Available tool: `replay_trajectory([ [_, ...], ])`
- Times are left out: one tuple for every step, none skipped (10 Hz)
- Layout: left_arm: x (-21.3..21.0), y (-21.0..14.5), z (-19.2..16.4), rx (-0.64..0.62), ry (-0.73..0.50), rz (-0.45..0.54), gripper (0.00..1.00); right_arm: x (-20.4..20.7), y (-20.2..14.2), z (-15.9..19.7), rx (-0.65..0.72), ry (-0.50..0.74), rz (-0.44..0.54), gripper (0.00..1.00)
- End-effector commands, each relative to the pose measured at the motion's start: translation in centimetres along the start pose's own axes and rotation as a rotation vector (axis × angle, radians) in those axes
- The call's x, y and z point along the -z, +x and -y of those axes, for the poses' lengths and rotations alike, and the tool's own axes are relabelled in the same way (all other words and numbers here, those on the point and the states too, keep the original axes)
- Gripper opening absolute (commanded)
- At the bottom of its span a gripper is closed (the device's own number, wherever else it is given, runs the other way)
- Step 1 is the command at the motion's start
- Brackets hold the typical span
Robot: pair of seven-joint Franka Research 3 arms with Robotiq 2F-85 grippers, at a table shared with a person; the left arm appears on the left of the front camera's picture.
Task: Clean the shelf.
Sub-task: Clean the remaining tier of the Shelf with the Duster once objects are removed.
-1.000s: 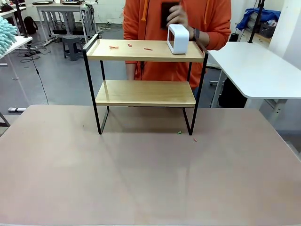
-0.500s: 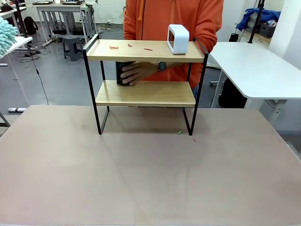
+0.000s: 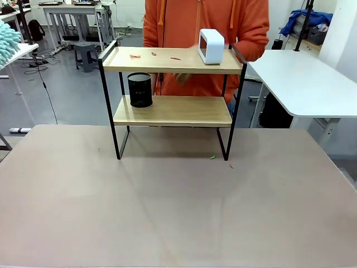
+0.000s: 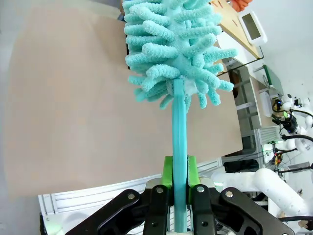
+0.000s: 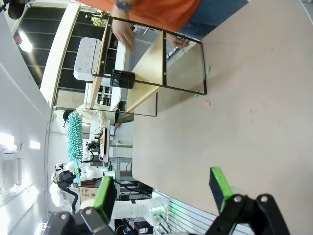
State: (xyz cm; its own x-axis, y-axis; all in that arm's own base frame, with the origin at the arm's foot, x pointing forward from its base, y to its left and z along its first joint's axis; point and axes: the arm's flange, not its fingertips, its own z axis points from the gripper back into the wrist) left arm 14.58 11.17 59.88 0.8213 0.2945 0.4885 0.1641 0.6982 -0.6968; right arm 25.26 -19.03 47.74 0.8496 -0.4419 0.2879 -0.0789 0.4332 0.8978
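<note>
The shelf (image 3: 173,109) stands at the far middle of the table, a two-tier wooden rack on a black frame. Red scraps (image 3: 135,56) lie on its top board beside a white cube (image 3: 211,46). A black mesh cup (image 3: 140,90) sits at the left of the lower board. My left gripper (image 4: 180,177) is shut on the handle of a teal fluffy duster (image 4: 176,49), held well off to the left, its tip (image 3: 8,39) showing at the picture's edge. My right gripper (image 5: 162,191) is open, above the table, far from the shelf (image 5: 146,63).
A person in an orange hoodie (image 3: 206,22) stands behind the shelf, one blurred hand (image 3: 181,77) between the boards. Small green and red scraps (image 3: 212,157) lie on the table by the shelf's right leg. A white side table (image 3: 307,84) stands at the right.
The person brought the black cup down from above the top board, set it on the lower board's left side, and drew the hand back. My grippers have not changed.
</note>
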Motion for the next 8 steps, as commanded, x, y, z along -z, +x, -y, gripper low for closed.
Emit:
replay_trajectory([
  [-0.45, -0.04, -0.44, 0.019, 0.0, 0.004, 0.12, 0.04, 0.25, -0.14, -0.025, 0.018, 0.013, 1.0],
  [-0.45, -0.04, -0.44, 0.019, 0.0, 0.004, 0.12, 0.04, 0.25, -0.14, -0.025, 0.018, 0.013, 1.0],
  [-0.45, -0.04, -0.44, 0.019, 0.0, 0.004, 0.12, 0.04, 0.25, -0.14, -0.025, 0.018, 0.013, 1.0],
  [-0.45, -0.04, -0.44, 0.019, 0.0, 0.004, 0.12, 0.04, 0.25, -0.14, -0.025, 0.018, 0.013, 1.0],
  [-0.45, -0.04, -0.44, 0.019, 0.0, 0.004, 0.12, 0.04, 0.25, -0.14, -0.025, 0.018, 0.013, 1.0],
  [-0.45, -0.04, -0.44, 0.019, 0.0, 0.004, 0.12, 0.04, 0.25, -0.14, -0.025, 0.018, 0.013, 1.0],
  [-0.45, -0.04, -0.44, 0.019, 0.0, 0.004, 0.12, 0.04, 0.25, -0.14, -0.025, 0.018, 0.013, 1.0],
  [-0.45, -0.04, -0.44, 0.019, 0.0, 0.004, 0.12, 0.04, 0.25, -0.14, -0.025, 0.018, 0.013, 1.0],
])
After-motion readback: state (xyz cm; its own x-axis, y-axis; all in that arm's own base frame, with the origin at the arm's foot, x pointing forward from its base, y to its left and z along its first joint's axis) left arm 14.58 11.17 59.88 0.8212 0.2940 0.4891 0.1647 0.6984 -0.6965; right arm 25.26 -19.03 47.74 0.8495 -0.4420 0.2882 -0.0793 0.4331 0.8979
